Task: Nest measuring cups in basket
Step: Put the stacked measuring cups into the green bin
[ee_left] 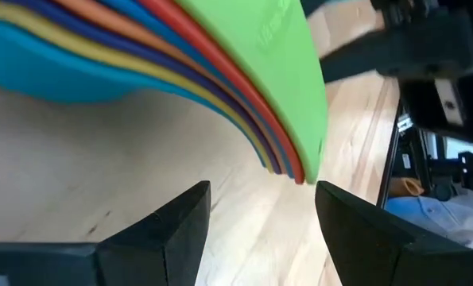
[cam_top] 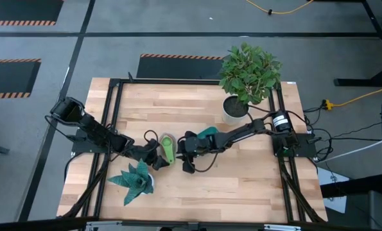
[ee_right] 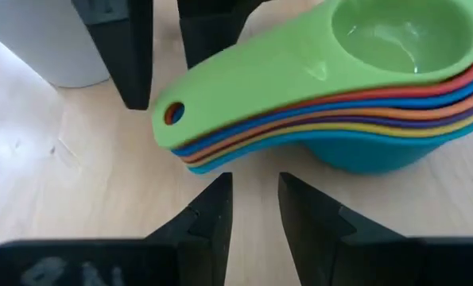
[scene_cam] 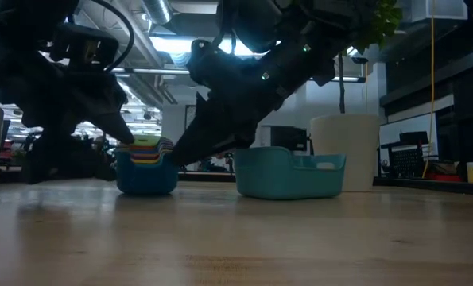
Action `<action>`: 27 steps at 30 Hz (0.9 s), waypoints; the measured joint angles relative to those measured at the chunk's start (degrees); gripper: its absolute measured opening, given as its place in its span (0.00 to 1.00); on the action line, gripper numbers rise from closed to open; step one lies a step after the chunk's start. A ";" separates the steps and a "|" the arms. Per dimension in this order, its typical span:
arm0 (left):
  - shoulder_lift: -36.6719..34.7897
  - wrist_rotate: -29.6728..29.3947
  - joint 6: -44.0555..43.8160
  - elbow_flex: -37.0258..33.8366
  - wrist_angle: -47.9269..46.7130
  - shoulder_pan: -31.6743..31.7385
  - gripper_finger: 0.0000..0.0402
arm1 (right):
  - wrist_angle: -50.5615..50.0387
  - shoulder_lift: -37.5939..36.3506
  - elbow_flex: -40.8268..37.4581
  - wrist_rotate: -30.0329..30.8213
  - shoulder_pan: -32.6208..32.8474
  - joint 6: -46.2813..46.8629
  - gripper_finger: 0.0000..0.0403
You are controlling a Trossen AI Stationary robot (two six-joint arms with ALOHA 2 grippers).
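A: From above, where do the claws sit?
B: The left gripper (cam_top: 153, 158) and the right gripper (cam_top: 187, 156) face each other mid-table, with the nested measuring cups (cam_top: 167, 147) between them, green one on top. The teal basket (cam_top: 208, 133) lies just behind the right claw, partly under its arm; a potted plant (cam_top: 247, 72) stands further back and a teal leafy plant (cam_top: 134, 180) sits just beside the left claw.

A: And level with the table?
B: The stack of measuring cups (scene_cam: 146, 165) rests on the wood beside the basket (scene_cam: 288, 172), not inside it. Dark arms hang over both.

A: The left wrist camera?
B: The left claw's fingers (ee_left: 166, 230) are spread, the stacked handles' tip (ee_left: 296, 143) hovering in the gap, touching neither.

A: The right wrist?
B: The right claw's fingers (ee_right: 212, 222) stand narrowly apart, just short of the handles (ee_right: 220, 131), pinching nothing. The other claw's fingers (ee_right: 129, 48) show beyond the handles.
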 joint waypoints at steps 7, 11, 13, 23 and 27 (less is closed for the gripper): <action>-0.27 0.66 0.50 0.00 -0.56 0.00 0.55 | -2.15 -1.95 0.09 -5.11 -0.88 -0.03 0.27; -0.50 0.60 1.56 0.00 -1.17 0.00 0.55 | -2.27 -1.97 0.09 -7.12 -1.17 0.08 0.27; -0.50 0.58 2.15 0.00 -1.03 0.00 0.55 | -2.39 -1.97 0.09 -7.69 -1.19 0.44 0.27; -0.48 0.25 3.52 0.00 -1.14 0.00 0.55 | -2.15 -1.97 0.07 -11.29 -1.33 7.54 0.27; -0.48 0.35 4.55 0.00 -1.16 0.00 0.55 | -1.74 -1.97 0.07 -11.32 -1.39 7.67 0.27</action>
